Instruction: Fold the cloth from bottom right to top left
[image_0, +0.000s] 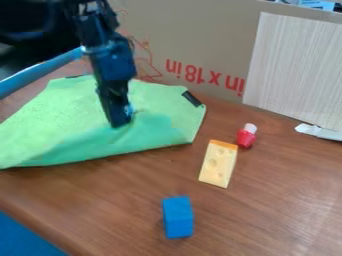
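I have the end effector (120, 124) pointing down over the middle of the green cloth (50, 120), its tip at the fabric or just above it; I can't tell which. I can't make out how far open it is or whether it has hold of any cloth. The cloth lies spread on the left part of the table (267, 215), with a darker green patch around and right of the tip and a black strip (192, 98) at its upper right corner.

To the right of the cloth I see a toy cheese slice (218, 164), with a small red bottle (246, 136) with a white cap just beside its orange end. A blue block (178, 217) sits nearer my camera. Behind, a cardboard panel (200, 30) carries red print, and a pale wood-grain board (297, 70) stands in front of it at the right.
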